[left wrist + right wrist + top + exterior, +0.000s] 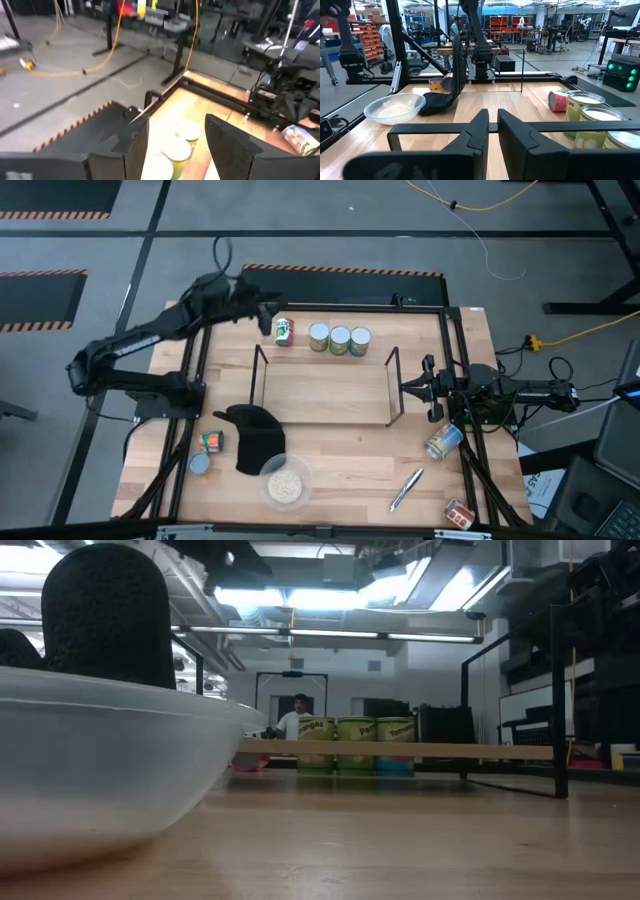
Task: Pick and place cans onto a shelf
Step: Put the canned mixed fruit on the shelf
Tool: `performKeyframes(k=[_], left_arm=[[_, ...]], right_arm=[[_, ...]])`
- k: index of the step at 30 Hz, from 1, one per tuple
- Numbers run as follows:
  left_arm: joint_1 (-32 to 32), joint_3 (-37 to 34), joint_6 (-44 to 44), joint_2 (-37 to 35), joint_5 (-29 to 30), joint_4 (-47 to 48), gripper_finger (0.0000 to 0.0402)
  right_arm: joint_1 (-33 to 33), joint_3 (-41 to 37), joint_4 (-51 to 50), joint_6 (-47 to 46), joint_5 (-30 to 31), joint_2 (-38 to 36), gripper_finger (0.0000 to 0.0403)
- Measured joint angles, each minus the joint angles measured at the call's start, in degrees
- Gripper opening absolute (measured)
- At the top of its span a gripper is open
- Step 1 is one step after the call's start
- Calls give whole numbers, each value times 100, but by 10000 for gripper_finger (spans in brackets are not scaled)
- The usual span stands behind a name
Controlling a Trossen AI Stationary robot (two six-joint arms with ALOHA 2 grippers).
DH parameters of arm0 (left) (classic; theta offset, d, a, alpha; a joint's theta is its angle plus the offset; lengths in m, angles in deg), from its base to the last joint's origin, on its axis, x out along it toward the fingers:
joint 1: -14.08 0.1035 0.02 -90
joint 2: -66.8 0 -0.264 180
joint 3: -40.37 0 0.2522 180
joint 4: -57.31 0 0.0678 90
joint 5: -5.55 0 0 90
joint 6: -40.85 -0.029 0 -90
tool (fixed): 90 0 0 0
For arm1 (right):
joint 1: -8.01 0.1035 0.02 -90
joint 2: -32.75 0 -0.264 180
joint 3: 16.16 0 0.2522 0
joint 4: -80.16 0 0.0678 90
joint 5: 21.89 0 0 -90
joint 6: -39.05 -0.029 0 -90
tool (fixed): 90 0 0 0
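Presently the left end effector (268,317) hovers about half open and empty beside a toppled can (284,331) behind the shelf (322,395). Rigid, smooth, probably light (it may roll); grip its sides mid-height. The right end effector (432,392), nearly closed, holds nothing.

Both arms are black. The left arm (150,345) is built of chunky jointed links, with a black cable looping above its wrist toward the upper middle of the overhead frame. The right arm (520,392), at the right edge, is slimmer, with dark cables trailing beside it. The left gripper (175,145) has two broad, flat, matte black fingers (227,145). The right gripper (493,132) has similar angular black fingers (475,132) on a black crossbar.
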Motion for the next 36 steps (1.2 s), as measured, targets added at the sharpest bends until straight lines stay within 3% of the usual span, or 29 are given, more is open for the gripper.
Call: performKeyframes(k=[10, 15, 25, 36], left_arm=[[1599, 945, 474, 1963, -2191, 306, 185], [2056, 1243, 845, 2869, -2769, 301, 185], [2403, 1403, 780, 3718, -2801, 389, 185], [2427, 1403, -811, 3757, -1657, 1833, 184]], right_arm=[[-1, 0, -2, -2, -2, 0, 46], [1, 0, -2, -4, -3, 1, 46], [1, 0, -2, -26, -5, 2, 46], [1, 0, -2, -26, -5, 2, 46]])
